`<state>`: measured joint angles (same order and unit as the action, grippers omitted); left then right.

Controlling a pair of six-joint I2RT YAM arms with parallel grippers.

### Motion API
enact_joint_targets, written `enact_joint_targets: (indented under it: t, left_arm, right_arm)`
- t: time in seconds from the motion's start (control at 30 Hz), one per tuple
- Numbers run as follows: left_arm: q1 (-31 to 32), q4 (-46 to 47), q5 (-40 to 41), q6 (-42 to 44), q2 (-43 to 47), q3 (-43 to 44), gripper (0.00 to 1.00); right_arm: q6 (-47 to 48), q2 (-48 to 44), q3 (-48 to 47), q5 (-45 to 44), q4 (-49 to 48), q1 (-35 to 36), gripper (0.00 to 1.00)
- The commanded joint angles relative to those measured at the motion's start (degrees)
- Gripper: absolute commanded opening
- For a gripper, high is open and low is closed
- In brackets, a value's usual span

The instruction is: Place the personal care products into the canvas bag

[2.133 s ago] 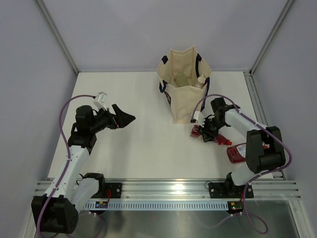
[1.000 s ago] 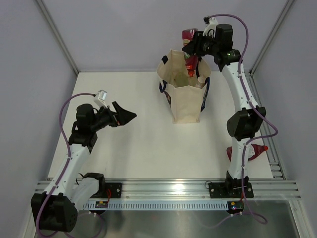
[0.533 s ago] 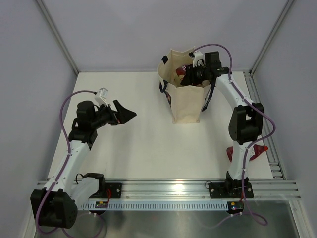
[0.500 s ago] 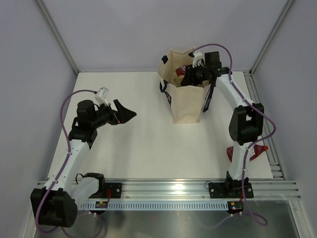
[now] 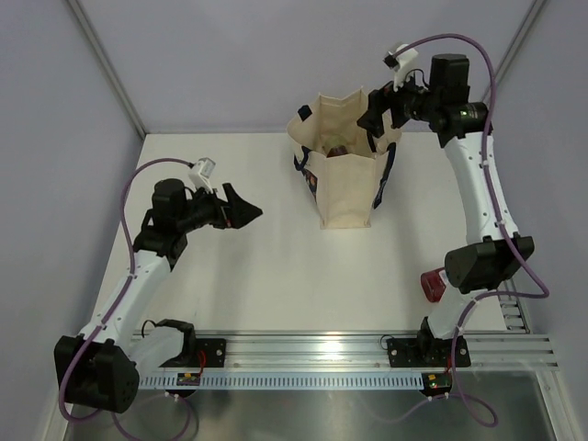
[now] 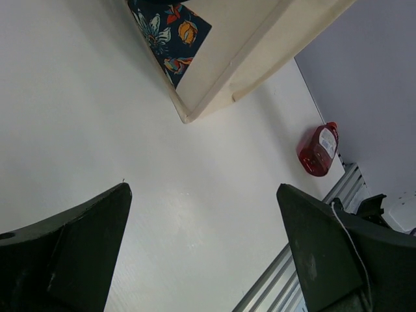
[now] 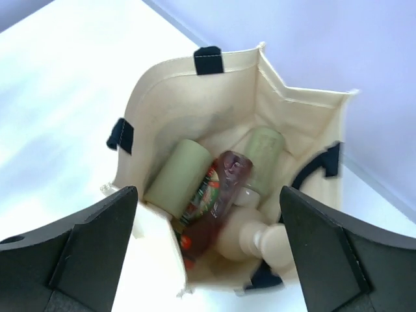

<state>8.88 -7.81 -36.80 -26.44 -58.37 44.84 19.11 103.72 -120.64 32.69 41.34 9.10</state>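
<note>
Your right pincer (image 5: 379, 112) hangs spread and empty above the bag (image 5: 347, 188), with bottles (image 7: 179, 175) beneath it. Swinging toward the red bottle (image 5: 433, 285) well in front of it, you could snag a handle (image 7: 208, 60) and topple the bag.

The table (image 5: 266, 276) is a flat white surface, bounded at its near edge by an aluminium rail (image 5: 312, 347). The canvas bag (image 5: 344, 188) stands upright on it toward the far side, right of centre. One dark red bottle (image 5: 430, 285) with a white label lies on the surface near the right edge, well apart from the bag and close to the rail.
</note>
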Motion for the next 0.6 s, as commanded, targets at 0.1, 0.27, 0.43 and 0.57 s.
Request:
enact_joint_targets:
  t: [0.1, 0.27, 0.43, 0.57]
  left_arm:
    - [5.3, 1.6, 3.1, 4.5, -1.3, 1.3, 0.99]
    - [8.2, 2.5, 3.5, 5.5, -1.7, -0.4, 0.99]
    - [10.4, 4.6, 2.3, 5.3, -2.0, -2.0, 0.99]
    - [11.8, 4.5, 1.5, 5.7, -3.2, -2.4, 0.99]
  right_arm:
    - [22.8, -11.2, 5.4, 9.7, 21.7, -8.3, 0.99]
    - [48.3, -19.9, 20.9, 8.1, 38.8, -18.1, 0.99]
    - [69.6, -32.2, 44.8, -5.5, 42.4, -28.2, 1.0]
    - [81.1, -42.4, 60.8, -13.0, 37.0, -32.0, 1.0]
